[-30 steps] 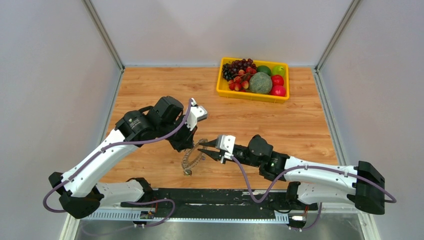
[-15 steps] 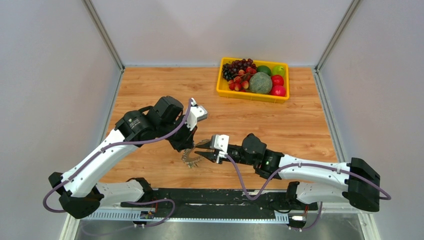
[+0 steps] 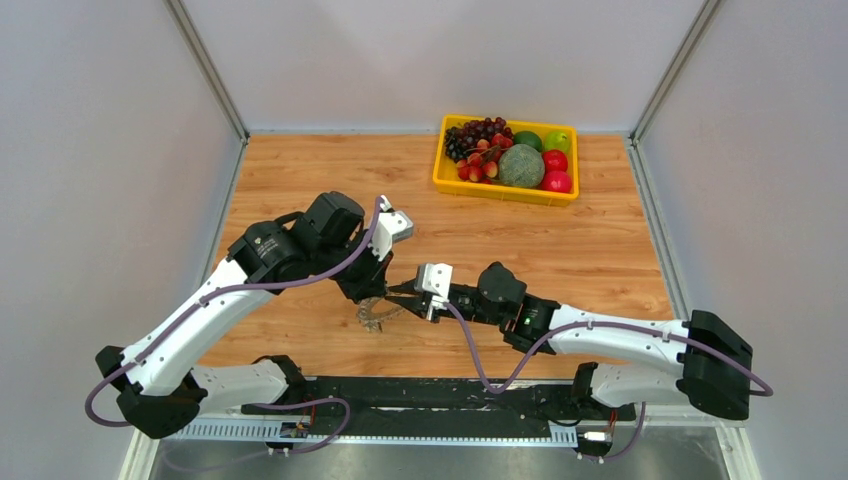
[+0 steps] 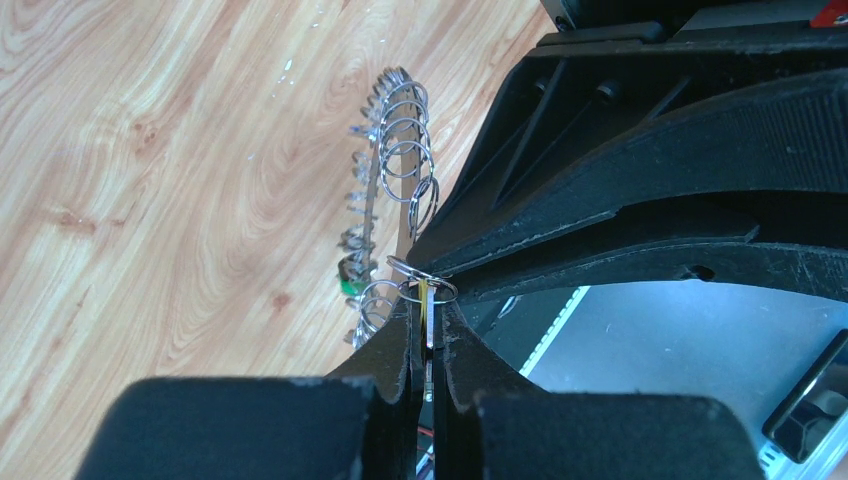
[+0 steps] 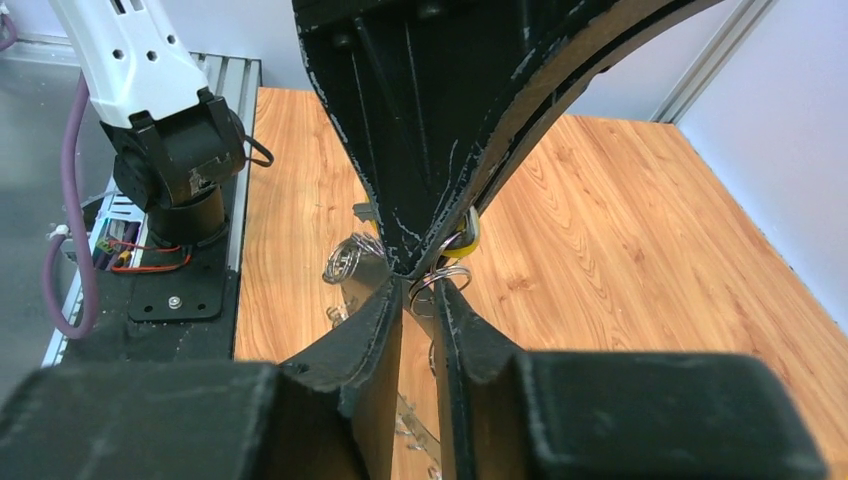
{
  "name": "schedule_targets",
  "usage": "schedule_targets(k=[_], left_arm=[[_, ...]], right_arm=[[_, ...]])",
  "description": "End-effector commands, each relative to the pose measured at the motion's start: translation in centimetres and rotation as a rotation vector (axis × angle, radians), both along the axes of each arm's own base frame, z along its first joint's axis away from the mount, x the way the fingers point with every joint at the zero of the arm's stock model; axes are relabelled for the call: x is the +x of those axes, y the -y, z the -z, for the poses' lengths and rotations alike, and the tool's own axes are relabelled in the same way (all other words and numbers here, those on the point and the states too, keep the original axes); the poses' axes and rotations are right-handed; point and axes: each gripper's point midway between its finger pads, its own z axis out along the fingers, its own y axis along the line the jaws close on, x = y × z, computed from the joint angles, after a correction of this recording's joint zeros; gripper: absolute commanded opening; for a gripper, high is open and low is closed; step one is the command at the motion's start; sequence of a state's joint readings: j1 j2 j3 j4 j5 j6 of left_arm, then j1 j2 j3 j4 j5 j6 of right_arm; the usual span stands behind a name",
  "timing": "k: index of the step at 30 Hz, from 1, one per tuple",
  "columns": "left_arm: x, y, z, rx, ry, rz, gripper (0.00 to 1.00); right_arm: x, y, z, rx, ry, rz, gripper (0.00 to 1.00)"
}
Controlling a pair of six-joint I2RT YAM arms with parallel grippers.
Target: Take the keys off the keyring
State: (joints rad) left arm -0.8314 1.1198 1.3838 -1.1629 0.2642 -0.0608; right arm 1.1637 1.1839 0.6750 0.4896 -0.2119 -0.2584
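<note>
The keyring (image 3: 374,316) is a flat grey ring fringed with small loops, held tilted off the wood between both grippers. In the left wrist view it stands edge-on (image 4: 368,225) with a green-headed key (image 4: 347,285) on its lower rim. My left gripper (image 3: 375,297) (image 4: 428,305) is shut on a thin key (image 4: 428,322) with a yellow edge. Its yellow head (image 5: 465,240) shows in the right wrist view. My right gripper (image 3: 395,296) (image 5: 420,290) meets it tip to tip, jaws narrowed on the small split ring (image 5: 443,283) that carries the key.
A yellow tray (image 3: 440,172) of fruit stands at the far right of the wooden table. The left arm's base (image 5: 180,170) and the black rail lie along the near edge. Grey walls close in both sides.
My right gripper has moved left up to the left gripper's tips. The keyring, which hung long below the grippers, is now drawn up and tilted under them. The left arm has barely moved.
</note>
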Motion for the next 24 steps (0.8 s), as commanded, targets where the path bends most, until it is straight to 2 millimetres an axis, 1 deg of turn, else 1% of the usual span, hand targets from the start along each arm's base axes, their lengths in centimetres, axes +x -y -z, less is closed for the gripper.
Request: schedule_targets(k=[1,3,4,5,6,10,13,16,19,24], left_arm=[[0.0,0.9,-2.8,-0.098,0.063,0.033,0.00],[-0.1,0.9,-2.7,-0.096,0.060,0.037,0.00],[-0.1,0.9,-2.6,-0.099,0.058,0.041,0.00],[-0.2,1.0,-2.6,-0.102,0.055,0.044,0.00],[-0.3,1.1,-2.5,-0.111,0.050,0.049,0.00],[-0.4,1.2,-2.5,-0.125,0.048,0.041,0.00],[-0.2,1.0,-2.6,-0.117,0.054,0.026,0.00],[-0.1,0.9,-2.7,-0.107,0.055,0.019,0.00],[0.1,0.9,-2.7,-0.101,0.054,0.013,0.00],[0.3,1.3,-2.5,-0.103,0.041,0.010,0.00]], right_arm=[[0.2,-0.8,-3.6,0.091,0.032,-0.018,0.18],[0.2,-1.0,-3.7,0.092,0.035,-0.023,0.12],[0.1,-1.1,-3.7,0.090,0.036,-0.028,0.08],[0.0,-1.1,-3.6,0.085,0.036,-0.035,0.01],[-0.1,-1.2,-3.6,0.083,0.041,-0.044,0.00],[-0.8,-1.0,-2.8,0.057,0.059,-0.076,0.00],[-1.2,-0.4,-2.2,0.040,0.109,-0.095,0.00],[-1.8,0.3,-1.8,0.019,0.215,-0.105,0.00],[-2.3,0.8,-1.2,-0.021,0.364,-0.117,0.00],[-3.5,1.0,-0.4,-0.088,0.569,-0.128,0.00]])
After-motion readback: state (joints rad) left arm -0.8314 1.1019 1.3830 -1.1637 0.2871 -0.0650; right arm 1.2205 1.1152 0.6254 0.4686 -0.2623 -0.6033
